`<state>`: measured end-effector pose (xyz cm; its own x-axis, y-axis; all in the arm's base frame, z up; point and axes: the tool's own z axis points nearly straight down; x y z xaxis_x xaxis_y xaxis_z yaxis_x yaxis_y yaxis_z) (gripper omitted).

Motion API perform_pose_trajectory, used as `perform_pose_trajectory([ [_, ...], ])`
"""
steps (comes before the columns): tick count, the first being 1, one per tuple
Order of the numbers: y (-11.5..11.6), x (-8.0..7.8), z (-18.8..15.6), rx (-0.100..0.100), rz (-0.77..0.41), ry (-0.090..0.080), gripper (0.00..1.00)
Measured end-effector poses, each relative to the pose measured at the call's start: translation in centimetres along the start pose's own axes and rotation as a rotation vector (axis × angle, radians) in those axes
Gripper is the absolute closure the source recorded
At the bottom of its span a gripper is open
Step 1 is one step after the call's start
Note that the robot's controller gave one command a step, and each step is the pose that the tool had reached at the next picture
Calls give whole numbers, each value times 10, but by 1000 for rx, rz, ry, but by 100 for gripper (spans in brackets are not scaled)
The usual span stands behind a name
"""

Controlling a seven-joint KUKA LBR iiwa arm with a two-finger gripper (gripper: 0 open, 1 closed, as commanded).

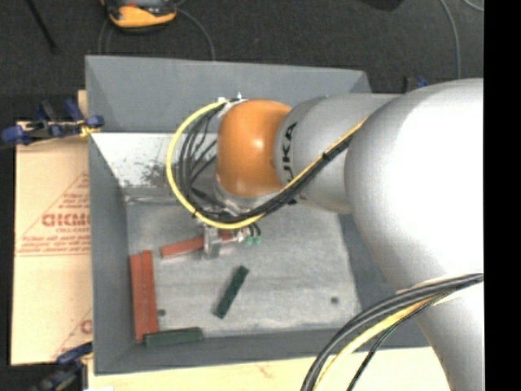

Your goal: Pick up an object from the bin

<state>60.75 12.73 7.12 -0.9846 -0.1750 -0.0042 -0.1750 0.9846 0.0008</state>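
Camera view puts the short orange-red flat bar (181, 249) on the bin floor left of centre. Its right end meets my gripper (214, 243), which sits just under the orange wrist cover (251, 147). Whether I am open or closed, or have any of the bar in my grasp, I cannot tell from this angle. I judge the bar light, stiff and smooth, so it should not bend or break, but it could pivot or slip if pinched near one end; the better hold is across its narrow width near the middle. Its long axis runs almost left to right in the frame, the left end a touch lower, the right end pointing at me. Below and to the right, apart from it, lies a dark green flat bar (230, 292), tilted steeply. Beside the left wall of the grey metal bin (106, 243) lies a long red flat bar (144, 296) running up and down, with a second dark green bar (173, 337) at its foot.
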Motion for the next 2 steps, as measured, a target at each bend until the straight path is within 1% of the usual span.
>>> perform_pose_trajectory([
  [1, 0, 0, 0, 0, -1, 0, 100],
  [2, -11, 12, -38, 1, -9, 11, 100],
])
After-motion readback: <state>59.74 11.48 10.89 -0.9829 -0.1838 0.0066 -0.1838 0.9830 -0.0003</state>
